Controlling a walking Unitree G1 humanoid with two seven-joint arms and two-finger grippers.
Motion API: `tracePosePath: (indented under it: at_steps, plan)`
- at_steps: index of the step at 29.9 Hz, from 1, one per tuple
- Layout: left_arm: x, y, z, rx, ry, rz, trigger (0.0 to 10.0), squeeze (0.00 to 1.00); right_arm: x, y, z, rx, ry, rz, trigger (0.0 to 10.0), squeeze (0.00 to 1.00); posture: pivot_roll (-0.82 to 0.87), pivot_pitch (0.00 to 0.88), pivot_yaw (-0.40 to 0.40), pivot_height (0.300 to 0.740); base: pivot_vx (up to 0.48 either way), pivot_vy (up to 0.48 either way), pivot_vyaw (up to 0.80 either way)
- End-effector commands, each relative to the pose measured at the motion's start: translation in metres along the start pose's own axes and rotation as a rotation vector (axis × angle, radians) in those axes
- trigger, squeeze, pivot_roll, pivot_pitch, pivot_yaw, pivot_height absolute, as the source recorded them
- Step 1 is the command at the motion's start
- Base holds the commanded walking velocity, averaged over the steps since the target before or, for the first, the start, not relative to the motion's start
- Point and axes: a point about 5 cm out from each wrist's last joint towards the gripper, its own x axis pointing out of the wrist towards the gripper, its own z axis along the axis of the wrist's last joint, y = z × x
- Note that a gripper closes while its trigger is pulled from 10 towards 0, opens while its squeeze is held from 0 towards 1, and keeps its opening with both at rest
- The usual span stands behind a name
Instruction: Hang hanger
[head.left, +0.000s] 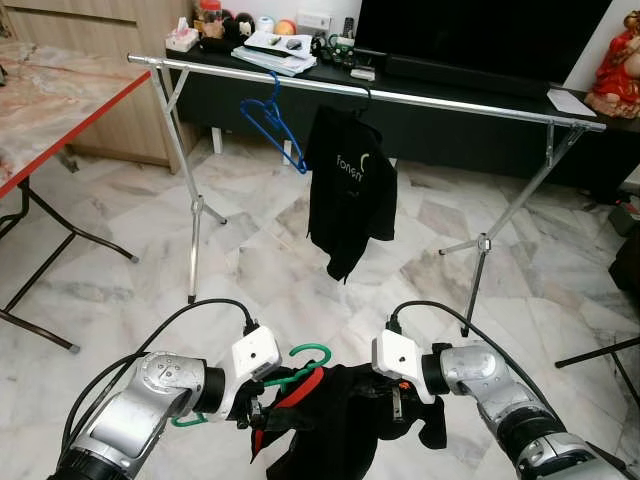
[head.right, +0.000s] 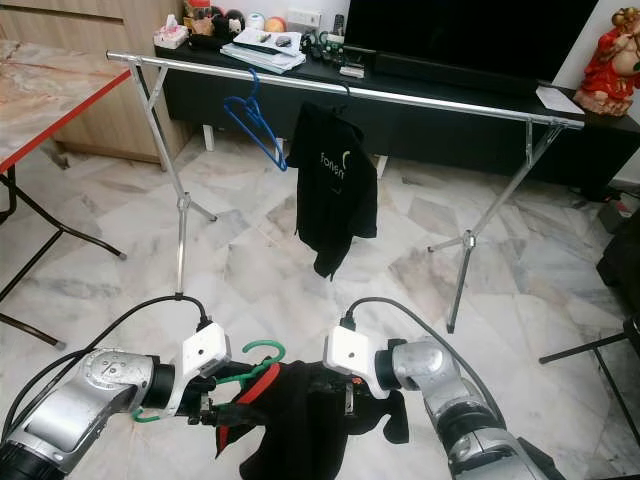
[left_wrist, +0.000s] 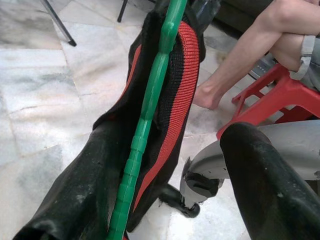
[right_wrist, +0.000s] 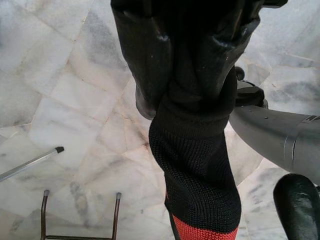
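the green plastic hanger (head.left: 300, 368), dressed in a black knit garment with red trim (head.left: 335, 420), sits low between both arms, its long axis running 9 to 3 o'clock. the left gripper (head.left: 255, 412) is open around the hanger; the right gripper (head.left: 400, 402) pinches the garment. the long silver clothes rail (head.left: 420, 99) lies well apart at 12 o'clock.

Ribbed plastic hanger (left_wrist: 150, 100) (green), knit garment (right_wrist: 197, 175)
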Motion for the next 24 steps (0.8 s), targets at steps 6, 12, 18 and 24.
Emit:
tracePosePath:
  at_steps: [6,12,18,24]
  plan:
    - [-0.002,0.002,-0.005,0.016,0.043,0.027,10.0,0.00,-0.007,-0.004,0.001,-0.019,0.002,0.003,10.0,0.00,0.05,0.085,-0.118,0.740,0.000,0.000,0.00]
    - [-0.004,0.004,-0.009,0.024,0.072,0.045,10.0,0.00,-0.011,-0.005,0.003,-0.035,-0.002,0.023,10.0,0.00,0.05,0.085,-0.119,0.740,0.000,0.000,0.00]
    - [-0.003,0.004,-0.013,0.037,0.095,0.056,10.0,0.00,-0.012,-0.004,0.005,-0.058,0.000,0.050,10.0,0.00,0.05,0.084,-0.120,0.740,0.000,0.000,0.00]
    - [-0.010,0.011,-0.015,0.042,0.115,0.095,5.5,0.00,-0.017,-0.005,0.003,-0.068,0.019,0.054,10.0,0.00,0.05,0.096,-0.122,0.740,0.000,0.000,0.00]
